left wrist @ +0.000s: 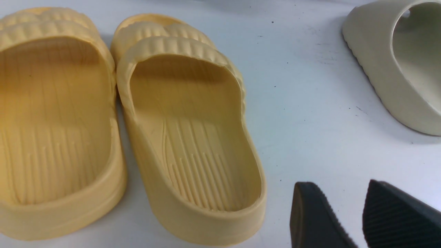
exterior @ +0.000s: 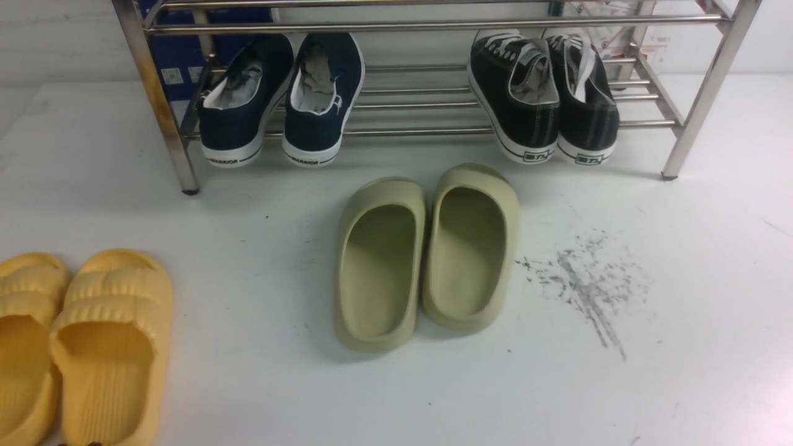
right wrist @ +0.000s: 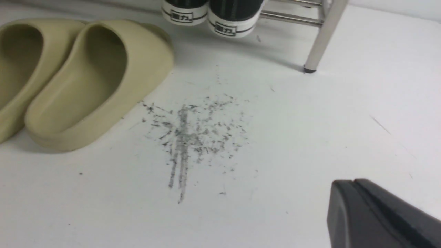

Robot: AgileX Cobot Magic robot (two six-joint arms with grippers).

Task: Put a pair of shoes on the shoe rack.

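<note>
Left pincer: we see its two black ribbed fingers (left wrist: 358,215) spread apart, nothing between them, above the white tabletop (left wrist: 310,103) just beside the pair of yellow ribbed foam slides (left wrist: 186,137).
Right pincer: we see its black fingers (right wrist: 375,213) pressed together with only a thin seam between them, holding nothing, above bare tabletop near the patch of grey scuff marks (right wrist: 193,134).
Olive slides: we find the pair of olive-green foam slides (exterior: 427,254) side by side at the middle of the tabletop, between the yellow slides at its near left corner and the scuff marks to the right.
Black sneakers: we see the two black canvas low-top sneakers with white soles and laces (exterior: 542,96) on the lowest tier of the shiny steel shoe rack of thin bars (exterior: 421,93), toward its right end, touching each other, heels toward us and overhanging the front bar.
Navy shoes: we see two navy slip-on sneakers marked WARRIOR (exterior: 282,99) on the same tier toward its left end, heels toward us.
Rack: we place it along the far edge of the tabletop.
</note>
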